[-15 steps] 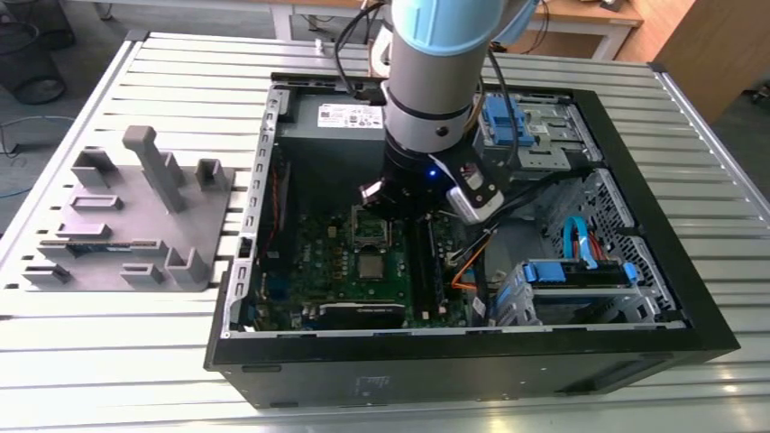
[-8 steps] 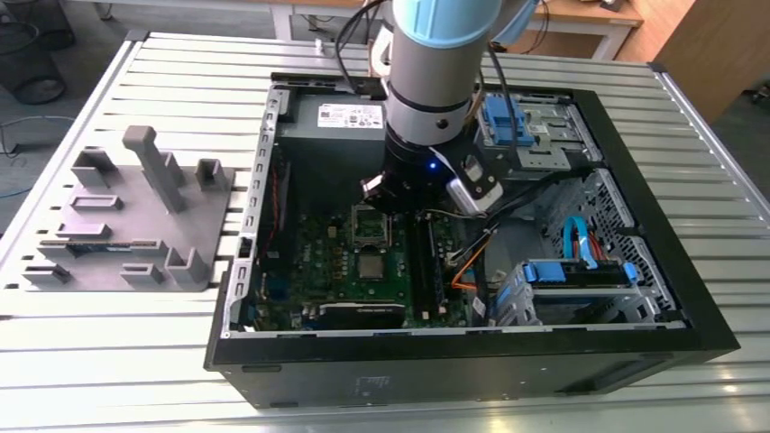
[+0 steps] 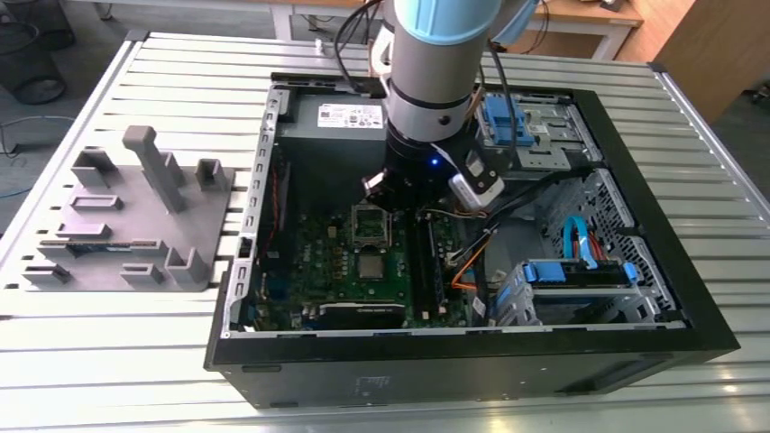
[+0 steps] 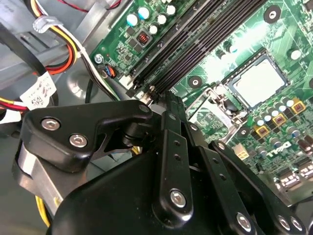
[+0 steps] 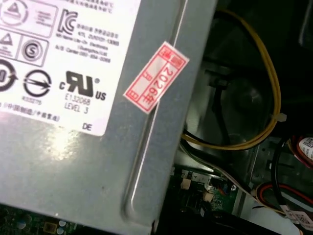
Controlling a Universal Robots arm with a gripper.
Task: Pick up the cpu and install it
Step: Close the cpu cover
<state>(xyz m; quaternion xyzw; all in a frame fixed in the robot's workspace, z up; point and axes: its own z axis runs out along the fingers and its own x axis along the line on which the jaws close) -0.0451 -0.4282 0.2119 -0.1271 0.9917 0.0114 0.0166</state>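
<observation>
Now the cpu [image 4: 259,81] is a small silver square, flat in its dark frame [image 4: 226,84] on the green board [image 4: 220,54] inside the open case [image 3: 481,365]. Gripper [image 4: 166,100] shut, not spread.

Green motherboard [image 4: 239,27], pale silvery cpu [image 4: 258,83], black memory slots [image 4: 195,44], red-and-white sticker [image 5: 156,77]

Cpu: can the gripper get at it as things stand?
Likely yes. The cpu lies flat and uncovered inside the dark socket frame on the motherboard, with no cable over it. The gripper hangs close by, near the end of the memory slots. The frame around its edges could hinder a grasp.
</observation>
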